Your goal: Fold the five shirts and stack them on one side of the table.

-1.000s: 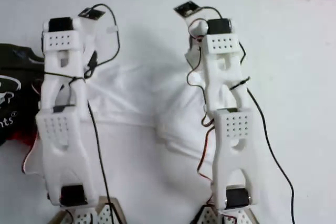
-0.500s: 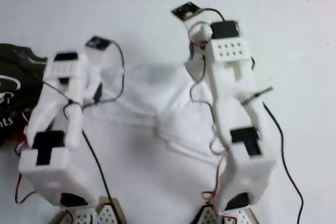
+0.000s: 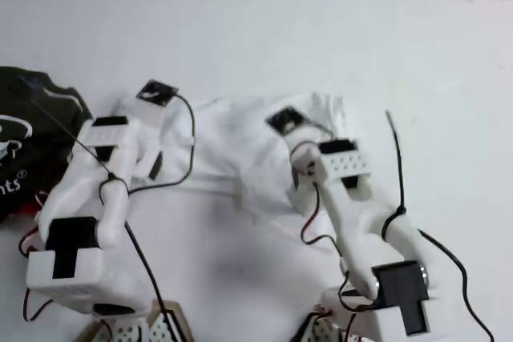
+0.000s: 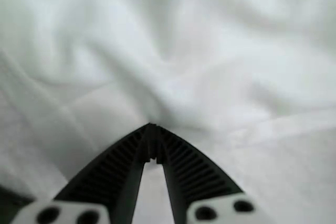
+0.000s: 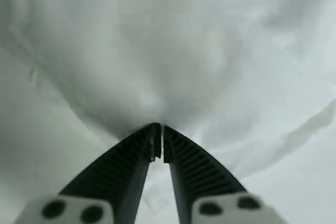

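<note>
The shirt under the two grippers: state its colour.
The shirt is plain white, with no pattern visible; the high view shows it best.

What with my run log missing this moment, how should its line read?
left gripper: shut on white shirt | right gripper: shut on white shirt | black shirt: beside left arm

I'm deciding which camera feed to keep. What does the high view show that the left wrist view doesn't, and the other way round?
Only the high view: the two arms over the white table, and a dark garment at the table's edge. Only the left wrist view: the left gripper up close, its tips pinched shut on cloth. Both: the rumpled white shirt.
</note>
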### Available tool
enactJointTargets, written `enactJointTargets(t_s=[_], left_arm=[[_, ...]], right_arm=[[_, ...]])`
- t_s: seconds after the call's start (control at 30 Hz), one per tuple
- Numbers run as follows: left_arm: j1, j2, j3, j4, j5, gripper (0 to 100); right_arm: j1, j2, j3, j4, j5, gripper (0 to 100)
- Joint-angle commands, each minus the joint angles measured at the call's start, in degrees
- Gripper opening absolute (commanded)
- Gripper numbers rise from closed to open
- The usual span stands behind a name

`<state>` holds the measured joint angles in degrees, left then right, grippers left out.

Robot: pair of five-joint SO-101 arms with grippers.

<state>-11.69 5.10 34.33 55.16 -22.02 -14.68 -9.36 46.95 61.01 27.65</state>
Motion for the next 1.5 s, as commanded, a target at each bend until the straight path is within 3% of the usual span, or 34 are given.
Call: enactJointTargets(t_s=[0.0, 0.37, 0.57, 0.7, 0.97, 1.13, 1.3, 1.47], left_arm=[[0.4, -0.4, 0.5, -0.8, -0.4, 3], [-0.7, -5.2, 0.2, 1.7, 0.0, 3], [-0.7, -17.8, 0.7, 7.6, -0.3, 7], [-1.0, -19.1, 1.1, 8.1, -0.4, 11], [-0.8, -19.1, 10.8, -5.5, 0.0, 11], [-1.0, -19.1, 12.2, -8.3, 0.0, 11], [-1.0, -18.0, 13.0, -9.1, -0.2, 11], [-1.1, -11.5, 12.2, -10.7, 0.0, 11]], right_arm=[[1.1, -2.9, 2.1, -1.6, 3.4, 1.9], [13.7, -2.9, 1.9, -1.5, 11.2, 1.9], [14.1, -3.6, 1.8, -1.4, 12.4, 1.9], [13.5, -6.5, 1.8, 1.1, 12.0, 1.9], [6.5, -22.9, 3.9, 6.9, 6.4, 1.9], [1.5, -22.4, 11.5, 1.5, 6.3, 1.9], [3.6, -16.9, 15.6, -5.0, 6.5, 1.9], [10.4, -12.7, 15.6, -5.9, 12.4, 1.9]])
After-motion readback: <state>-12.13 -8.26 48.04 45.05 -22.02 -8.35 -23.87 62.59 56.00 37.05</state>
